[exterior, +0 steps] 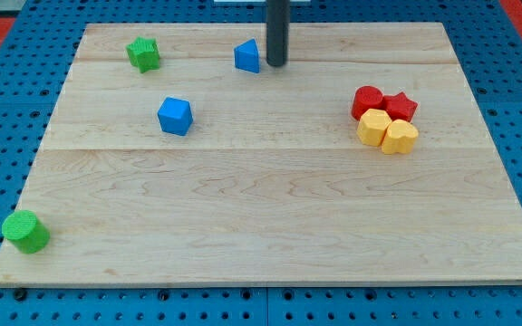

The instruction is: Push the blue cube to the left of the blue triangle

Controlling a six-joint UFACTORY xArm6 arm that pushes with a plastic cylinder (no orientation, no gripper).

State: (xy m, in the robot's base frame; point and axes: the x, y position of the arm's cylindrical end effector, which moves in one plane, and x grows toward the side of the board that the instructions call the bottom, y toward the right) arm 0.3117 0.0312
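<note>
The blue cube [175, 116] sits on the wooden board in the view's upper left part. The blue triangle [247, 56] lies near the view's top, up and to the right of the cube. My tip [276, 64] stands just to the right of the blue triangle, close to it or touching it, and well away from the blue cube.
A green star-shaped block [143, 54] lies at the view's top left. A green cylinder [26, 231] sits at the bottom left corner. At the right, two red blocks [367, 100] [401, 107] and two yellow blocks [374, 128] [400, 137] are clustered together. The board's edge [261, 282] borders blue pegboard.
</note>
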